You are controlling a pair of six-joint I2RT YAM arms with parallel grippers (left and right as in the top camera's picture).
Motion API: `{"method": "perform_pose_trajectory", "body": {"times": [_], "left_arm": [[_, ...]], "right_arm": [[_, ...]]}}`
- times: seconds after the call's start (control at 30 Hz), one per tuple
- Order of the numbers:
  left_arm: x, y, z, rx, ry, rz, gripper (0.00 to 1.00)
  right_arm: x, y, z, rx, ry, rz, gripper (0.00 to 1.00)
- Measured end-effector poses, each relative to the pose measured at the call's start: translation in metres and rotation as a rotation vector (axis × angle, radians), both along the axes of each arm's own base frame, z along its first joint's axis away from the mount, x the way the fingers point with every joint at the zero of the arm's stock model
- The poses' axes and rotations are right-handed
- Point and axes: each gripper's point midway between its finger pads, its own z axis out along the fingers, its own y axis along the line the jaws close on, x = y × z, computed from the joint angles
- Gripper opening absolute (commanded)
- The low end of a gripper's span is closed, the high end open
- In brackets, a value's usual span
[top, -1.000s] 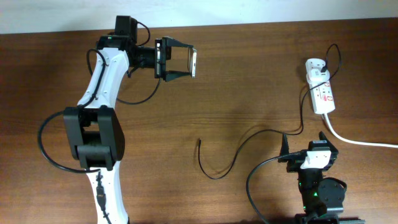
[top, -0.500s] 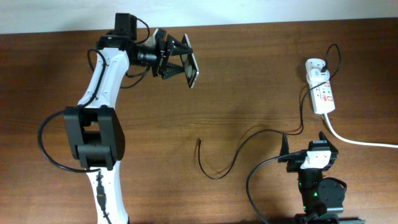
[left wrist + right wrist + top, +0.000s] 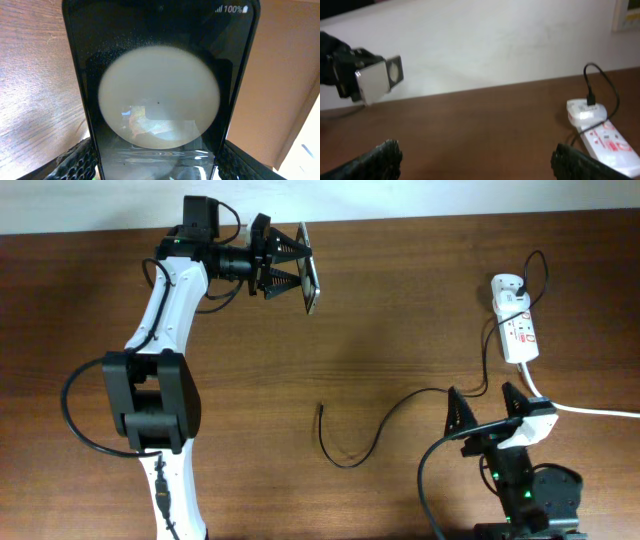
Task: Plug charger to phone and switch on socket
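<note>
My left gripper (image 3: 300, 267) is shut on the phone (image 3: 313, 280) and holds it edge-on above the back of the table, near the middle. In the left wrist view the phone (image 3: 160, 75) fills the frame, black and glossy, with a pale round reflection and "100%" at the top, clamped between the fingers (image 3: 160, 167). The charger cable (image 3: 400, 405) runs from the white adapter (image 3: 508, 284) to its plug tip (image 3: 320, 408), which lies on the table. The socket strip (image 3: 520, 332) lies at the far right and also shows in the right wrist view (image 3: 605, 139). My right gripper (image 3: 486, 408) is open and empty; its fingers (image 3: 482, 160) are spread wide.
The thick white cord (image 3: 580, 408) leaves the strip toward the right edge. The wooden table (image 3: 400, 300) ends at a white wall (image 3: 495, 45) at the back. The right wrist view shows the held phone (image 3: 375, 82) far off at the left.
My left gripper has rolled, turning the phone with it. My right arm has risen from its folded pose, its gripper now pointing across the table.
</note>
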Motion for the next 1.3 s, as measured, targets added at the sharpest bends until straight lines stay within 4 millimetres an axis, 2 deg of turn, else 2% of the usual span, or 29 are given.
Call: {"method": "perform_pose_trajectory", "body": {"times": [0.07,0.1,0.13,0.17,0.23,0.27,0.3,0.37,0.43,0.53,0.6,0.67,0.73,0.8,0.87,0.93,1.17,1.3], "left_arm": [[0.000,0.000,0.000,-0.001,0.002,-0.001,0.00],[0.000,0.000,0.001,-0.004,-0.002,-0.002,0.00],[0.001,0.000,0.001,-0.003,-0.006,0.001,0.00],[0.005,-0.001,0.004,-0.010,-0.018,0.005,0.00],[0.011,-0.002,0.008,-0.020,-0.016,0.020,0.00],[0.012,-0.004,0.008,-0.017,0.004,0.030,0.00],[0.015,-0.006,0.009,-0.017,0.005,0.039,0.00],[0.017,-0.012,0.010,-0.016,0.037,0.053,0.00],[0.020,-0.013,0.008,-0.008,0.069,0.073,0.00],[0.024,-0.025,0.014,-0.014,0.057,0.083,0.00],[0.021,-0.036,0.014,-0.016,0.073,0.072,0.00],[0.022,-0.037,0.015,-0.017,0.085,0.077,0.00],[0.022,-0.036,0.014,-0.016,0.092,0.083,0.00],[0.023,-0.036,0.015,-0.017,0.106,0.090,0.00],[0.023,-0.036,0.014,-0.016,0.114,0.095,0.00],[0.024,-0.036,0.014,-0.013,0.117,0.099,0.00],[0.027,-0.036,0.013,-0.006,0.119,0.118,0.00],[0.027,-0.046,0.017,-0.015,0.118,0.114,0.00]], "right_arm": [[0.008,0.004,0.006,0.009,0.158,0.023,0.99],[0.025,0.008,0.021,0.018,0.241,0.048,0.99],[0.027,0.010,0.016,0.024,0.345,0.057,0.99],[0.051,0.013,0.028,0.031,0.418,0.074,0.99],[0.085,0.031,0.029,0.071,0.529,0.181,0.99],[0.092,0.037,0.028,0.085,0.548,0.217,0.99],[0.105,0.048,0.019,0.117,0.598,0.287,0.99],[0.114,0.060,-0.013,0.167,0.705,0.355,0.99],[0.122,0.067,-0.016,0.150,0.684,0.416,0.99],[0.135,0.081,0.006,0.051,0.537,0.498,0.99],[0.134,0.086,0.007,-0.008,0.508,0.536,0.99],[0.136,0.090,0.006,-0.090,0.482,0.530,0.99],[0.142,0.110,0.005,-0.172,0.459,0.496,0.99],[0.158,0.133,0.003,-0.164,0.425,0.463,0.99],[0.176,0.156,-0.012,-0.108,0.428,0.453,0.99],[0.183,0.163,-0.016,-0.075,0.422,0.446,0.99],[0.193,0.170,0.006,-0.043,0.323,0.445,0.99],[0.207,0.175,0.012,-0.032,0.249,0.445,0.99]]}}
